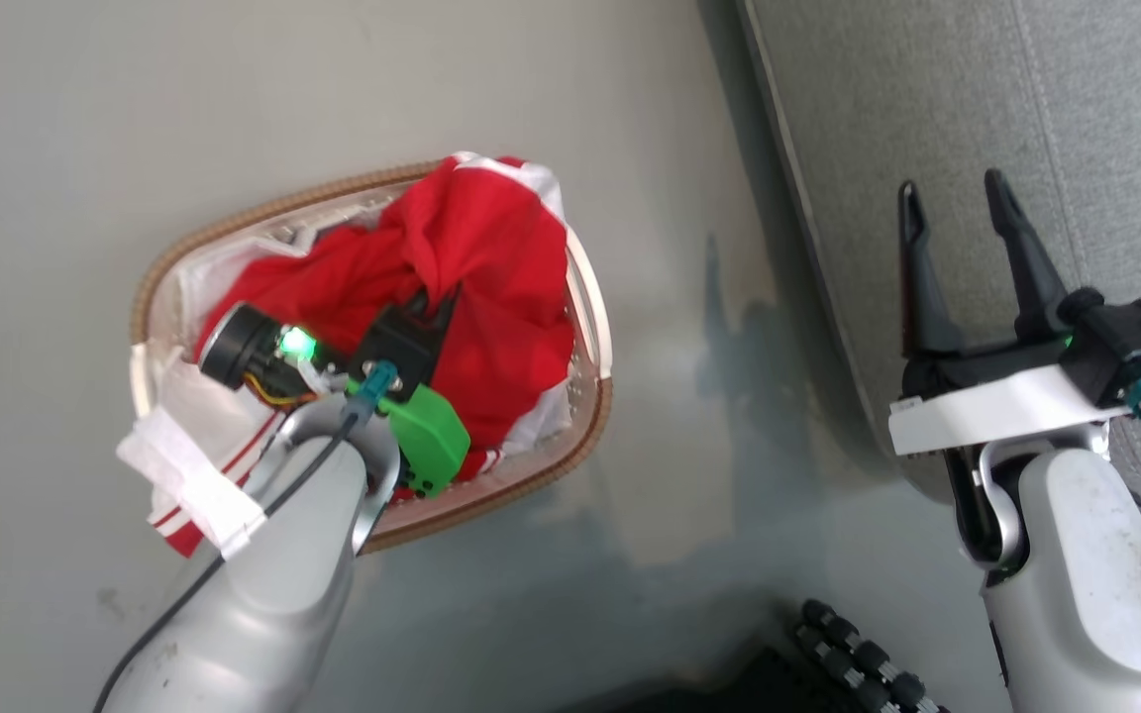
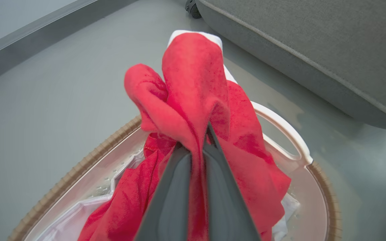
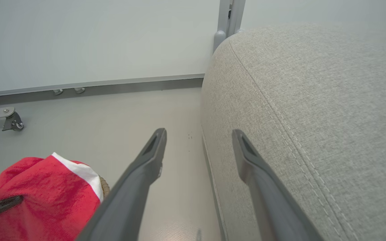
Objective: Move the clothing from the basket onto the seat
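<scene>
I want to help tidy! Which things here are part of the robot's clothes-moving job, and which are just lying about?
Part of the job:
- bright red soft clothing with white trim
- white clothing in the basket
- oval cream plastic basket with brown woven rim
- big grey fabric seat
- left gripper, shut on the clothing
- right gripper, open

Just there:
- grey floor
- small black caster wheel
</scene>
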Robot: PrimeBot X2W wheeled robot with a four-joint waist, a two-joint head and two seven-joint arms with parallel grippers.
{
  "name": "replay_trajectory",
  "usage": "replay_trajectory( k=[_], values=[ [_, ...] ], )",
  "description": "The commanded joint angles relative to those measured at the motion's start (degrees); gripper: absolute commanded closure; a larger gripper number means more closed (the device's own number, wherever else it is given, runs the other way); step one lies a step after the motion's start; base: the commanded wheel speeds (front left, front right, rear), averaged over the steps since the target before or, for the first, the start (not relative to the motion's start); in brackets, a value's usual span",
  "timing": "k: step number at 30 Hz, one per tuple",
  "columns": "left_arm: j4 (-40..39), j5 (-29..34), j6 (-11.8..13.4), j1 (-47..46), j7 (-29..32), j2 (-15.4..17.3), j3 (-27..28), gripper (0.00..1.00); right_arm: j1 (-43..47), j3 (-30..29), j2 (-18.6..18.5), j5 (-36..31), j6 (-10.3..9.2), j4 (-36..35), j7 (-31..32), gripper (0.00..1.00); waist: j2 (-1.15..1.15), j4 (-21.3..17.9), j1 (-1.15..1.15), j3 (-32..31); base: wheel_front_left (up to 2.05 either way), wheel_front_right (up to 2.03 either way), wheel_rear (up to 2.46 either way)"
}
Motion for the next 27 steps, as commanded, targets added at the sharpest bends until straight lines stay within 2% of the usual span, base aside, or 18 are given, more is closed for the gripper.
replay_trajectory(
  k=[1,8,16,22,27],
  values=[
    [-1.42,-0.41,-0.11,2.01,-0.2,0.38,-0.09,1.0,1.48,-0.45,-0.24,-0.78,-0.04,0.63,-0.27,0.0,0.0,4.25,0.0,-7.35,0.0,0.0,0.0],
    [-9.65,-2.28,-0.2,9.01,-0.2,2.92,-1.19,1.0,5.91,-1.43,-0.25,-3.0,-0.05,2.64,-0.27,0.0,0.0,7.91,0.0,-18.0,0.0,0.0,0.0],
    [-17.64,-2.96,-0.17,13.71,-0.13,7.13,-1.89,1.0,11.98,-1.18,-0.25,-3.66,-0.05,5.11,-0.27,0.0,0.0,9.83,0.0,-29.59,0.0,0.0,0.0],
    [-21.26,-3.42,-0.19,10.55,-0.05,11.26,-4.17,1.0,15.51,-0.03,-0.25,-3.56,-0.05,6.11,-0.28,0.0,0.0,10.37,0.0,-35.43,0.0,0.0,0.0],
    [-25.79,-4.73,-0.18,4.27,2.06,15.32,-7.51,1.0,16.7,2.08,-0.23,-3.85,-0.05,5.96,-0.27,0.0,0.0,10.62,0.0,-38.75,0.0,0.0,0.0]
  ],
)
